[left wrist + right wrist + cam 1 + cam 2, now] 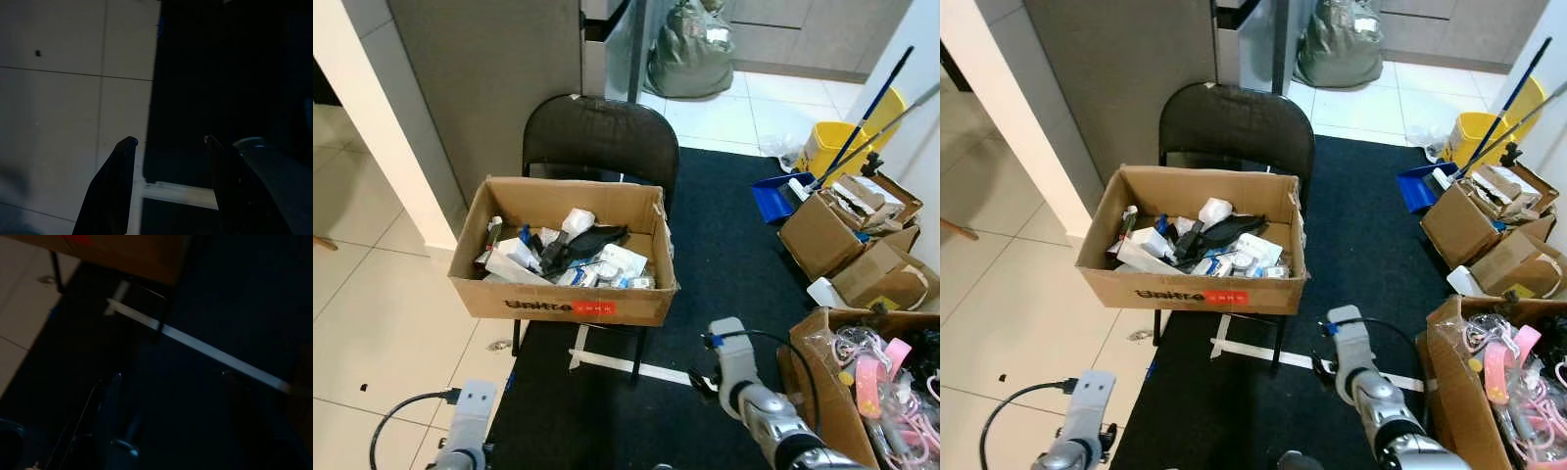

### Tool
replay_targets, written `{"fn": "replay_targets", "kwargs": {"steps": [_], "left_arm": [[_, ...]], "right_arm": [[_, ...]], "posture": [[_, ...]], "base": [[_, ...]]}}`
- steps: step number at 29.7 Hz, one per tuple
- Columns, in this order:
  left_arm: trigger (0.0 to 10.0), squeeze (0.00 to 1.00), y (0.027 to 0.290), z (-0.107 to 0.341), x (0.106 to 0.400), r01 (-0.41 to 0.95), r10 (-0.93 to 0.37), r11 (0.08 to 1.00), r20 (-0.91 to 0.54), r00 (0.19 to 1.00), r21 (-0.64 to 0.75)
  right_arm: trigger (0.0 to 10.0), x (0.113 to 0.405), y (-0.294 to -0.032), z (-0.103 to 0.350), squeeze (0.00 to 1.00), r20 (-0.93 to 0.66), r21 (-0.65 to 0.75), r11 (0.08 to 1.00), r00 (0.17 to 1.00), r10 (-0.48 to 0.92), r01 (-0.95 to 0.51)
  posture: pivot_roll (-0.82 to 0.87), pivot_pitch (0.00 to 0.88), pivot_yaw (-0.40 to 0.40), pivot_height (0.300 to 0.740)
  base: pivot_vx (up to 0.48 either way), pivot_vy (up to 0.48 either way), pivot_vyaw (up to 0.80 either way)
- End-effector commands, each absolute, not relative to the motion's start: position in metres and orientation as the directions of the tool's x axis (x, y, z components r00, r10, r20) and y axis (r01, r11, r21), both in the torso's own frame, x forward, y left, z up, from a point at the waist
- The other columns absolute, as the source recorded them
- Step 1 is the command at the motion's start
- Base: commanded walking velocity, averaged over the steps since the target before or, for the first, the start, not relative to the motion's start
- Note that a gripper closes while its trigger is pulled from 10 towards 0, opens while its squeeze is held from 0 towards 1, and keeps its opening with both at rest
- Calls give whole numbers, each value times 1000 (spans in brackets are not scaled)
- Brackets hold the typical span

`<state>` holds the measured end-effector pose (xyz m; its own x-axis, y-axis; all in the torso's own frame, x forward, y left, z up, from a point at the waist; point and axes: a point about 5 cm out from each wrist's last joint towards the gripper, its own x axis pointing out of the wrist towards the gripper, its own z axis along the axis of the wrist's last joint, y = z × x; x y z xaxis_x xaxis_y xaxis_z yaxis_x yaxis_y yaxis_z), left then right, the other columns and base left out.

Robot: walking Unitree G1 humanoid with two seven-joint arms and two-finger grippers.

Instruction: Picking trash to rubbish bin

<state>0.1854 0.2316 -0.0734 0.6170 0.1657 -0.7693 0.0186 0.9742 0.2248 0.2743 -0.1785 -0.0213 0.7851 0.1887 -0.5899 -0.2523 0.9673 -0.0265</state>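
An open cardboard box (499,294) stands on the seat of a black chair (602,137). It holds mixed trash (568,253): white packets, small bottles and a black item. A small scrap (499,346) lies on the tiles beside the chair leg. My left arm (470,421) hangs low at the left over the tiles. Its gripper (169,141) is open and holds nothing, above the line where tile meets dark carpet. My right arm (744,387) hangs low at the right over the carpet, and its gripper (171,376) is open and holds nothing.
Dark carpet (724,255) with a white tape strip (636,370) runs under the chair. Open cardboard boxes (847,230) crowd the right side, one near my right arm holding pink items (876,377). A blue dustpan (773,196), yellow bucket (832,147) and grey-green bag (690,49) stand behind.
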Motion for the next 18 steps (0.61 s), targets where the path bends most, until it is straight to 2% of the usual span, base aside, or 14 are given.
{"fn": "replay_targets", "kwargs": {"steps": [1, 5, 10, 15, 17, 18], "left_arm": [[10000, 0, 238, -71, 188, -5, 185, 973, -765, 617, 231], [10000, 0, 244, -68, 190, -30, 200, 972, -755, 624, 233], [10000, 0, 242, -70, 187, -45, 200, 974, -759, 620, 221], [10000, 0, 232, -78, 175, -24, 174, 980, -789, 589, 198], [10000, 0, 228, -82, 171, 0, 159, 981, -801, 577, 195], [10000, 0, 226, -84, 167, -9, 160, 982, -809, 566, 187]], "right_arm": [[10000, 281, -172, -15, 0, -568, -41, 956, 794, 217, -291], [10000, 305, -145, 8, 0, -467, -78, 911, 822, 324, -404], [10000, 317, -122, 26, 0, -395, -123, 865, 823, 407, -487], [10000, 318, -114, 28, 0, -392, -196, 825, 814, 430, -530], [10000, 318, -114, 29, 0, -387, -243, 794, 806, 447, -557], [10000, 314, -113, 27, 0, -404, -298, 742, 783, 472, -601]], "posture": [[18, 37, -29, 740], [19, 25, -23, 740], [22, 13, -23, 740], [-2, 15, -9, 740], [-11, 18, -9, 740], [-19, 26, -1, 740]], "base": [[0, 0, 0], [0, 0, 0], [0, 0, 0], [0, 0, 0], [0, 0, 0], [0, 0, 0]]}}
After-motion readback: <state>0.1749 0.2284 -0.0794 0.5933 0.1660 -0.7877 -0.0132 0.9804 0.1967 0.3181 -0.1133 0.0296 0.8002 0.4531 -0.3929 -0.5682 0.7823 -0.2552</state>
